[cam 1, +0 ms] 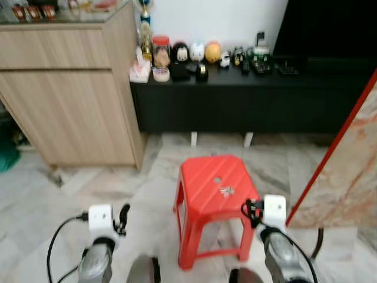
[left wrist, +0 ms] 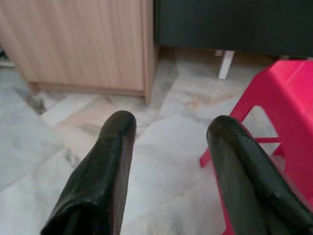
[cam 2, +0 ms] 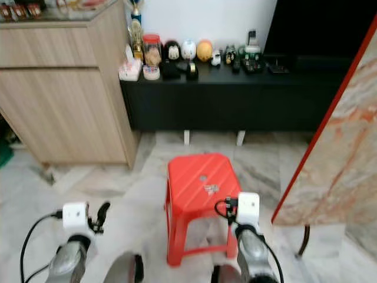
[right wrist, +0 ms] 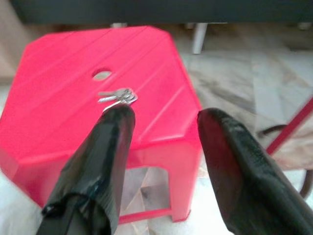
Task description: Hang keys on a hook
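A small bunch of silver keys [cam 1: 227, 190] lies on top of a red plastic stool [cam 1: 203, 177], near its round centre hole. In the right wrist view the keys [right wrist: 119, 96] sit just beyond the tip of one finger [right wrist: 105, 147]. My right gripper [right wrist: 164, 117] is open, held above the stool's near right corner. My left gripper [left wrist: 168, 127] is open too, over bare floor to the left of the stool [left wrist: 288, 112]. No hook can be made out.
A wooden cabinet [cam 1: 70, 88] stands at the left. A long black low console [cam 1: 247, 97] with jars and small figures runs along the back wall. A marble-patterned panel with a red edge [cam 1: 347, 171] leans at the right. Marble floor lies around the stool.
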Controlling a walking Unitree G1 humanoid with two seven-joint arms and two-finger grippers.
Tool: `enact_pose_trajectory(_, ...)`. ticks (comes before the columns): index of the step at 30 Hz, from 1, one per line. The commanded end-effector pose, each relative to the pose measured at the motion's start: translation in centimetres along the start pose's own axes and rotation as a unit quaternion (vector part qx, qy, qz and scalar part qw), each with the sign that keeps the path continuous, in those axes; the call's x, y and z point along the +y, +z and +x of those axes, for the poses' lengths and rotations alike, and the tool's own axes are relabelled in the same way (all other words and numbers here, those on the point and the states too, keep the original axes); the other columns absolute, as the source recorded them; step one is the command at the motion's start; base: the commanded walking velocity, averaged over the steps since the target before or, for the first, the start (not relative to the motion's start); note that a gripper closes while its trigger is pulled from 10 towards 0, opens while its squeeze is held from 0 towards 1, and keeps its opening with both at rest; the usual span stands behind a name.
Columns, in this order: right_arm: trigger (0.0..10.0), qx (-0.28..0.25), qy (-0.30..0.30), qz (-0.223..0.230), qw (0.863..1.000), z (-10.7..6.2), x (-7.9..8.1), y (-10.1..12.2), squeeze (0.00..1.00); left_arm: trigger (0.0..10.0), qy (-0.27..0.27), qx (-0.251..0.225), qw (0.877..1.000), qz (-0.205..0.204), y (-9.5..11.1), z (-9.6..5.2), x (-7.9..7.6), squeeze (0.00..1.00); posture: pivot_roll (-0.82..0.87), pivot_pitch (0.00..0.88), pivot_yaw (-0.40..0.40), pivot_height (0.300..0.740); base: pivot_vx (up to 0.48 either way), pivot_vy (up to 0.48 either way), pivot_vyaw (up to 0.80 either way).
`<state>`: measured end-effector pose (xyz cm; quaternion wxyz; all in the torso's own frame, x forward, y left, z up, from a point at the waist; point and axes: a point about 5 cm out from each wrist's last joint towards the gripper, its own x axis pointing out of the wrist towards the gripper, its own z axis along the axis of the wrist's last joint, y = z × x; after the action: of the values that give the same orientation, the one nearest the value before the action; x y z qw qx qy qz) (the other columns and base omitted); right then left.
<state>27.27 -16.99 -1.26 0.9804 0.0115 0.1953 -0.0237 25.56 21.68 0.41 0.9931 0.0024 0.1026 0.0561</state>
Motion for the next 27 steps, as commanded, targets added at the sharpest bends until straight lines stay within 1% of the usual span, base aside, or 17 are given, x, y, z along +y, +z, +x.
enact_pose_trajectory(1,10.0,-0.006,0.01,-0.006,1.0,0.13,0.34,0.3,0.0,10.0,0.0,0.003,1.0,0.003,0.03,0.06,0.12,0.0,0.01,0.014,-0.026,0.617,0.0,0.0,0.0)
enact_pose_trajectory(4,10.0,-0.013,0.025,-0.012,1.0,0.08,0.65,0.37,0.0,10.0,-0.002,0.004,1.0,0.004,0.03,0.08,0.05,0.0,0.01,0.013,-0.026,0.617,0.0,0.0,0.39)
enact_pose_trajectory(9,10.0,-0.014,0.025,-0.008,1.0,0.08,0.71,0.38,0.0,10.0,-0.002,0.004,1.0,0.005,0.06,0.11,0.03,0.0,0.01,0.014,-0.028,0.617,0.0,0.0,0.66)
enact_pose_trajectory(12,10.0,-0.009,0.019,0.002,1.0,0.06,0.6,0.24,0.0,10.0,-0.002,0.004,1.0,0.005,0.06,0.12,0.02,0.0,0.01,0.013,-0.027,0.617,0.0,0.0,0.0)
enact_pose_trajectory(19,10.0,-0.016,0.027,-0.007,0.999,0.06,0.66,0.4,0.0,10.0,-0.001,0.004,1.0,0.005,0.07,0.13,0.01,0.0,0.01,0.013,-0.025,0.617,0.0,0.0,0.0)
enact_pose_trajectory(23,10.0,-0.02,0.031,-0.009,0.999,0.06,0.8,0.48,0.0,10.0,-0.002,0.004,1.0,0.004,0.02,0.09,-0.05,0.0,0.01,0.013,-0.027,0.617,0.0,0.0,0.63)
enact_pose_trajectory(27,10.0,-0.016,0.031,-0.005,0.999,0.08,0.86,0.42,0.0,10.0,-0.002,0.004,1.0,0.004,0.03,0.09,-0.02,0.0,0.01,0.014,-0.027,0.617,0.0,0.0,0.0)
